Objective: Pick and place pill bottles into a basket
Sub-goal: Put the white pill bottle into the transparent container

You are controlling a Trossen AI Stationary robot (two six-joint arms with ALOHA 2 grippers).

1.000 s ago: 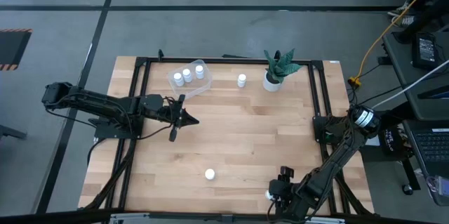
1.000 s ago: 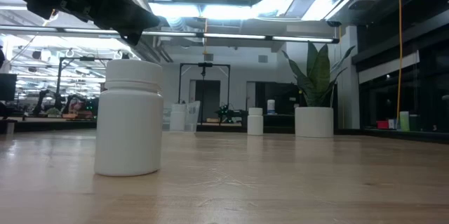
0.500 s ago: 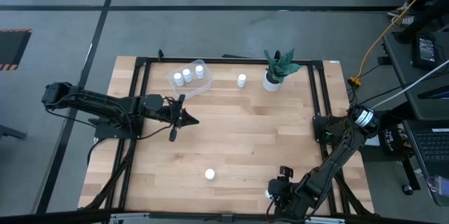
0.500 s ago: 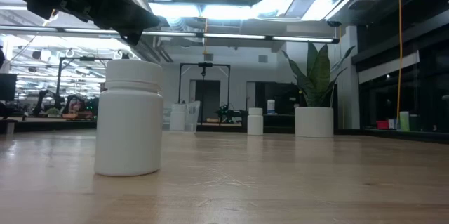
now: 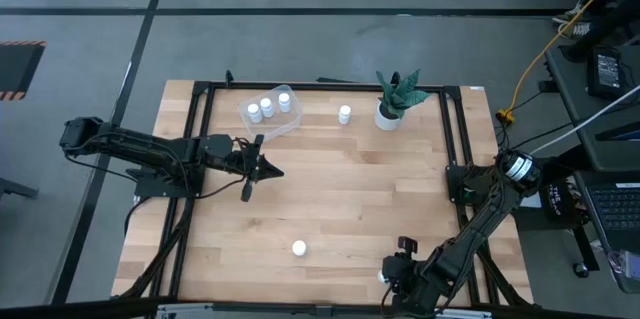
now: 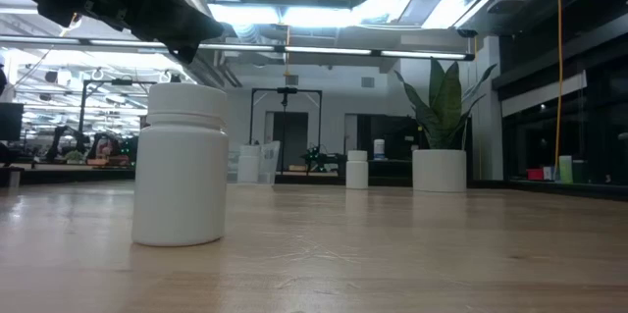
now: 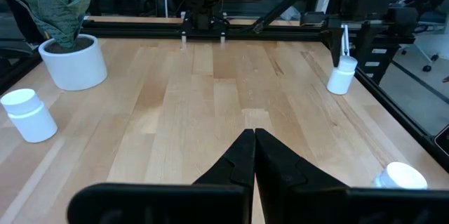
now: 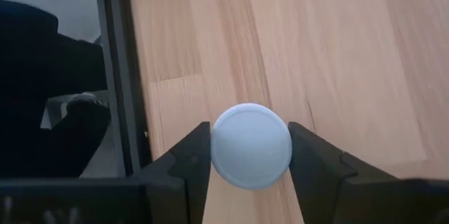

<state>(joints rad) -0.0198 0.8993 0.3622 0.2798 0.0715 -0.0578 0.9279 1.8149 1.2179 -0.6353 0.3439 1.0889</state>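
At table's near edge we had right gripper (image 8: 250, 155) jaws clamped on one pill bottle (image 8: 250, 145); three sat in basket (image 5: 272, 111), two loose; left jaws together.

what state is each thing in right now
left gripper: shut, empty, above the table's left middle
right gripper: fingers against a pill bottle's sides at the near edge
basket: holds three bottles upright
bottle by the plant: upright, on the table
near-centre bottle: upright, untouched
plant pot: upright
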